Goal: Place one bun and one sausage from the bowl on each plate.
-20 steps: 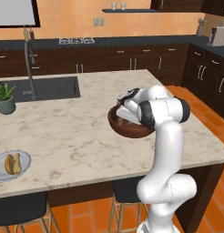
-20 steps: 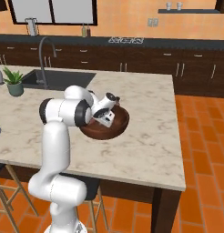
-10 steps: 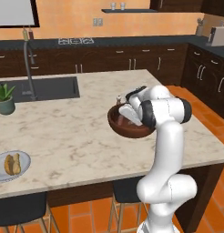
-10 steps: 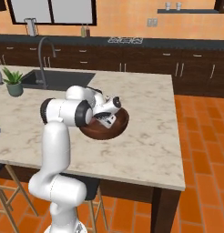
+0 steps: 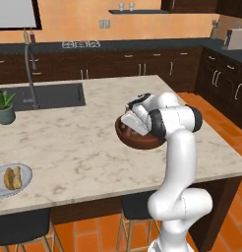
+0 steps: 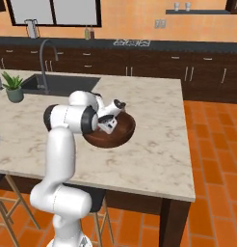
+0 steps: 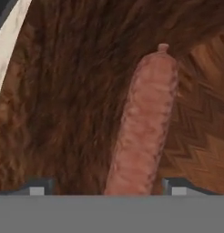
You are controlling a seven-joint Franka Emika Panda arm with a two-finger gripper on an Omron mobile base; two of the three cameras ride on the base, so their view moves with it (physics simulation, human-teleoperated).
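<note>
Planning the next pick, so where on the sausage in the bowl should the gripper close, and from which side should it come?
Probably across the middle of the sausage, coming straight down from above into the bowl. It lies flat on the bowl's floor, long and narrow, running lengthwise between the open gripper fingertips, so closing across its narrow width should hold it. Its tapered end looks likelier to slip.
</note>
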